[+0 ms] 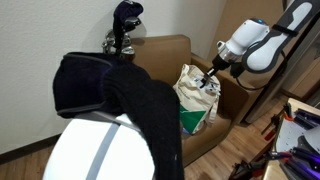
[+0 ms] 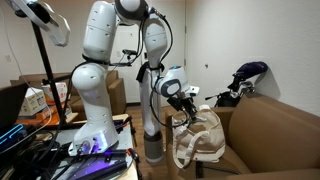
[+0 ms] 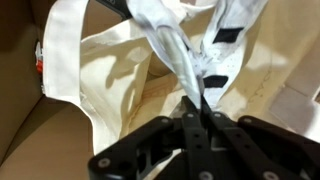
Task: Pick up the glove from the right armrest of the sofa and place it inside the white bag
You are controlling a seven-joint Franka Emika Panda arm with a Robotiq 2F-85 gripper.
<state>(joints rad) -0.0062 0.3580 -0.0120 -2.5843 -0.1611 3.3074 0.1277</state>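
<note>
Just over the open mouth of the white bag (image 3: 105,85), the Robotiq gripper (image 3: 200,108) has its fingers drawn narrow and pinched on a pale glove (image 3: 215,55), as seen from the wrist camera. The glove, white with black patches and a grey strip running up to the fingertips, hangs from the pincer toward the bag's cream interior; whether its lower end lies below the rim cannot be told. A sliver of brown seat shows beside the bag in the same view.

In both exterior views the bag (image 1: 192,105) (image 2: 200,142) stands upright on the seat of a brown sofa (image 1: 160,55) (image 2: 272,125), near the end of the sofa where the robot stands, a handle hanging down over its side. A green patch shows on its side in an exterior view. The white arm (image 1: 262,42) (image 2: 150,60) bends down from above so that the gripper sits right at the top of the bag, with the glove showing as a small white-and-black shape at its tip.

A dark bundle (image 1: 125,25) (image 2: 245,72) rises beyond the sofa; it is a set of golf clubs. In an exterior view a dark cloth (image 1: 110,85) draped over a white rounded object (image 1: 90,150) fills the near corner of the frame. In an exterior view the arm's base stands at the sofa's end, with cardboard boxes (image 2: 112,95) behind it and a cluttered desk (image 2: 40,150) of cables in the foreground
</note>
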